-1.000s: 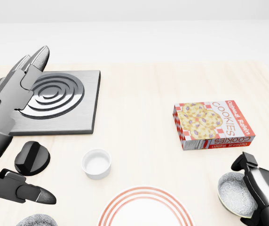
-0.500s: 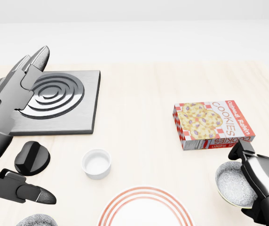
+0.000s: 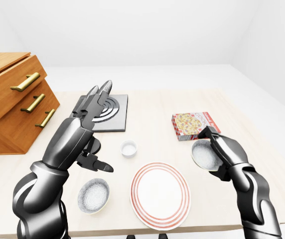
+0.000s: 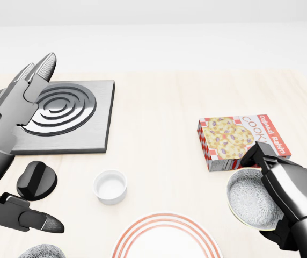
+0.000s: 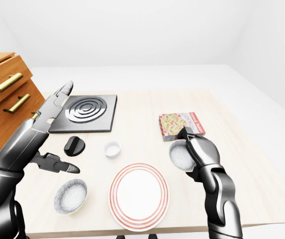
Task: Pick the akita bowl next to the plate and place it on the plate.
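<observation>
Carried up and leftward since earlier, the grey speckled akita bowl (image 4: 250,204) hangs tilted, right of the plate (image 5: 138,196), the right hand (image 4: 292,194) clamped on its rim. The left hand (image 5: 35,134) is spread open.

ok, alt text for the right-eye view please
The dark metallic right robot hand grips a tilted grey speckled bowl just right of a white red-ringed plate on a light wooden table. The left robot hand is open at the view's left, with a second grey bowl below it. A cookie box, small white cup and silver burner plate sit higher up.
</observation>
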